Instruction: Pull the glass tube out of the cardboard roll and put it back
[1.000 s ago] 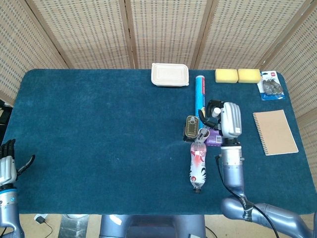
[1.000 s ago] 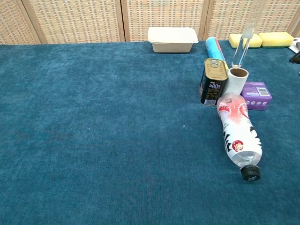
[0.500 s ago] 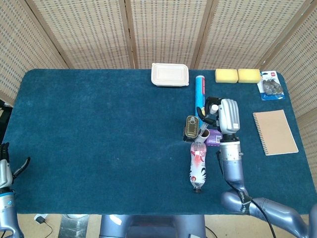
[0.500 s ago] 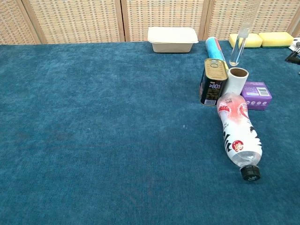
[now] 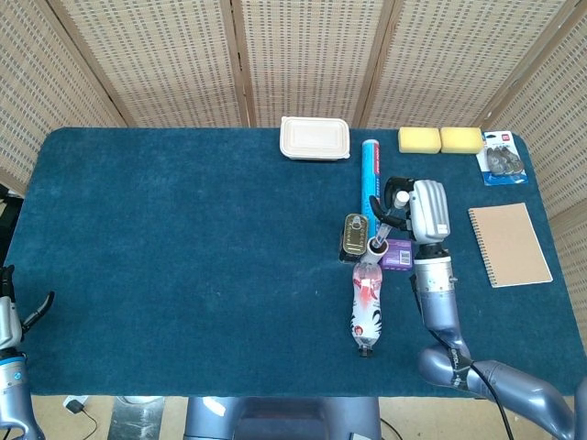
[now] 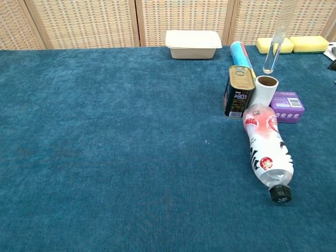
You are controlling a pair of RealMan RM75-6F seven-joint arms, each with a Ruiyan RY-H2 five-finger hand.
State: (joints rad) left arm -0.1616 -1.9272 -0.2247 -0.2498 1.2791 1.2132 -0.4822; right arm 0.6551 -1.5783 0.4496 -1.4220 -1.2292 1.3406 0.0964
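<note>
Blue table (image 5: 183,275) | R robot hand (image 5: 417,209) grips glass tube (image 6: 275,44) above cardboard roll (image 6: 263,92) | L robot hand (image 5: 11,316) fingers apart

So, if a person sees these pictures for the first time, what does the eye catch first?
Probably the glass tube, held nearly upright in the air by the right robot hand, its lower end just above the open top of the white cardboard roll. Next is the tight cluster at the right of the blue table: a dark tin can against the roll, and a plastic bottle lying on its side in front.
</note>
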